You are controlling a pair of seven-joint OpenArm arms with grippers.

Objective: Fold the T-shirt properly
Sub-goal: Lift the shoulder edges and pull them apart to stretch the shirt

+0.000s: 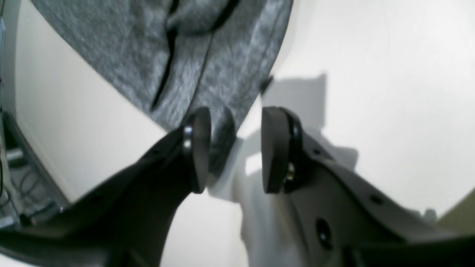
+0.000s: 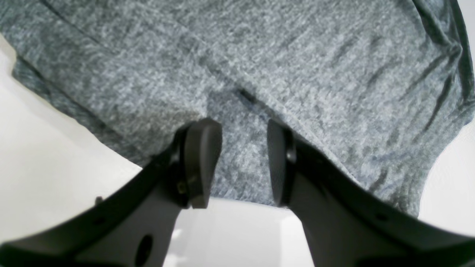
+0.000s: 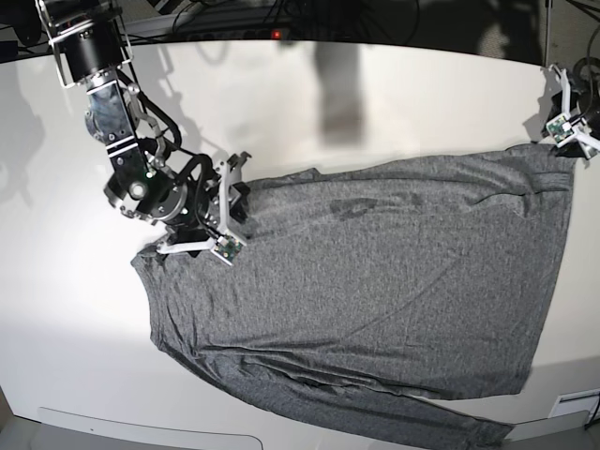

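The heather-grey T-shirt (image 3: 375, 281) lies spread flat across the white table (image 3: 309, 103), with a long sleeve along its front side. My right gripper (image 3: 236, 214) is at the shirt's left end. In the right wrist view it (image 2: 242, 128) is open, its fingers straddling the shirt's (image 2: 259, 55) near edge well above the table. My left gripper (image 3: 562, 131) sits at the shirt's far right corner. In the left wrist view it (image 1: 236, 122) is open, and the tip of the shirt's (image 1: 193, 55) corner lies between the fingers, against the left finger (image 1: 198, 148).
Cables and dark equipment (image 3: 234, 19) run along the table's back edge. The table's side edge (image 1: 33, 155) drops off close to the left gripper, with wires beyond it. Bare white tabletop surrounds the shirt.
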